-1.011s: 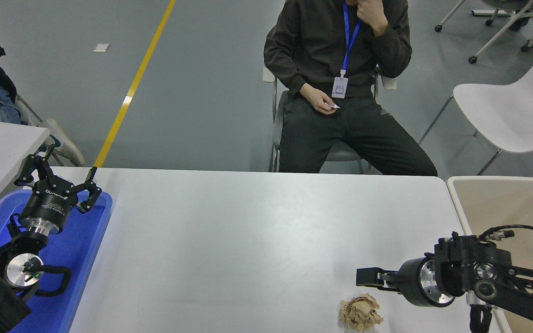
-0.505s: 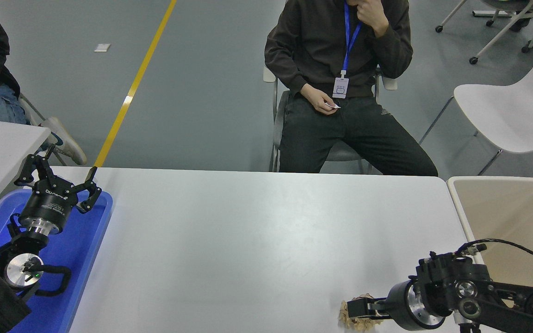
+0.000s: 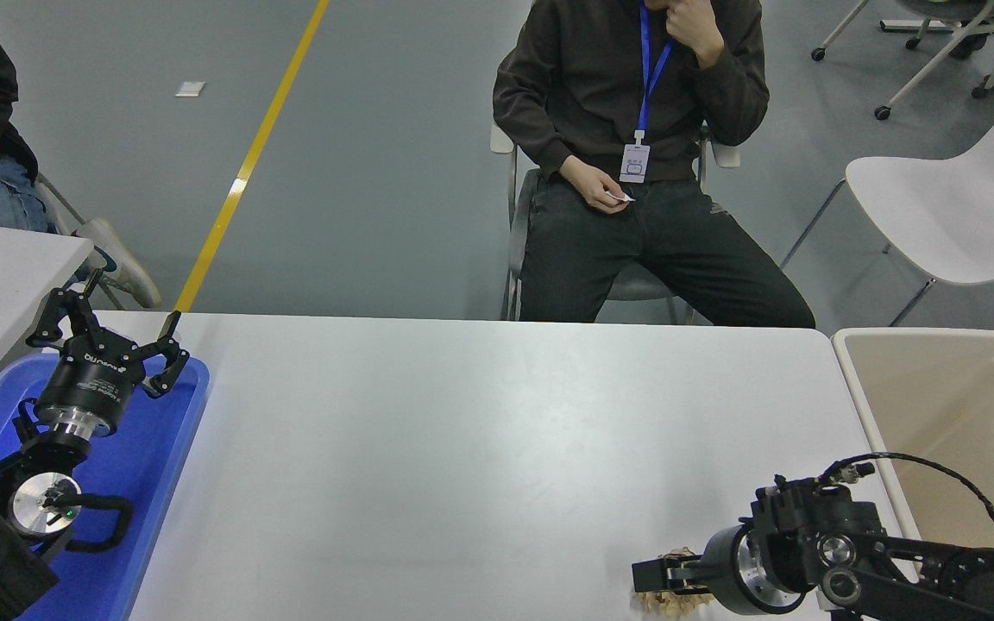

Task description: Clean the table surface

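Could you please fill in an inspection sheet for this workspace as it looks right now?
Surface: table white, bare except at the near right edge.
Job's things: crumpled brown paper wad on the table, mostly hidden by the right gripper.
Clutter: blue tray at the left; beige bin at the right.
Grippers: right gripper down at the wad, fingers' state unclear; left gripper open, parked over the tray.
Cables: black cable looping off the right arm.
Surroundings: seated person at the far side; white chair; yellow floor line.
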`<control>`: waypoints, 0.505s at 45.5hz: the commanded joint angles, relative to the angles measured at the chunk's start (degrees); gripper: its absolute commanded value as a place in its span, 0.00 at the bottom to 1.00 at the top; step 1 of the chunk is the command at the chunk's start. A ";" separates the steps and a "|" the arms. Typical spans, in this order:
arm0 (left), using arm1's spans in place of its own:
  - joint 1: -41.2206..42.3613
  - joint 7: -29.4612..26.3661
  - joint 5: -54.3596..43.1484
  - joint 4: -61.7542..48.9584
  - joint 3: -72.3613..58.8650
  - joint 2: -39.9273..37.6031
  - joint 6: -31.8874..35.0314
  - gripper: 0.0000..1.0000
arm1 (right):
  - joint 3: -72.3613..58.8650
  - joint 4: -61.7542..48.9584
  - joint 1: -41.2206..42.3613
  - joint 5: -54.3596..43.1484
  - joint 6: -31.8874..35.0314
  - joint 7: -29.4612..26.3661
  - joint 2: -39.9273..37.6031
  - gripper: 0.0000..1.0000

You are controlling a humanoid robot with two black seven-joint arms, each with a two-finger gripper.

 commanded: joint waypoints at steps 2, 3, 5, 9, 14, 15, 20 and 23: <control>-0.04 0.00 -0.02 -0.04 0.00 0.00 0.04 1.00 | 0.00 -1.71 -0.79 -2.05 -1.03 0.05 2.09 1.00; 0.05 0.00 0.07 0.04 0.00 0.00 -0.05 1.00 | 0.00 -1.88 -0.87 -2.05 -1.20 0.05 2.36 1.00; -0.04 0.00 -0.02 0.05 0.00 0.00 -0.05 1.00 | 0.00 -2.14 -1.05 -2.31 -1.64 0.14 2.88 1.00; 0.05 0.00 -0.02 0.05 0.00 0.00 -0.05 1.00 | 0.00 -3.55 -1.66 -4.07 -2.70 0.32 4.38 1.00; -0.04 0.00 -0.02 -0.04 0.00 0.00 -0.05 1.00 | -0.43 -3.99 -2.02 -5.65 -3.49 1.28 5.08 0.99; -0.04 0.00 0.07 0.04 0.00 0.00 -0.05 1.00 | -0.35 -3.99 -2.10 -5.74 -3.67 1.63 5.08 0.99; -0.04 0.00 -0.02 0.05 0.00 0.00 -0.05 1.00 | -0.43 -4.08 -2.28 -5.83 -4.11 2.07 5.17 0.98; -0.04 0.00 0.07 0.05 0.00 0.00 -0.05 1.00 | -0.35 -4.61 -2.28 -5.83 -4.19 2.07 5.17 0.98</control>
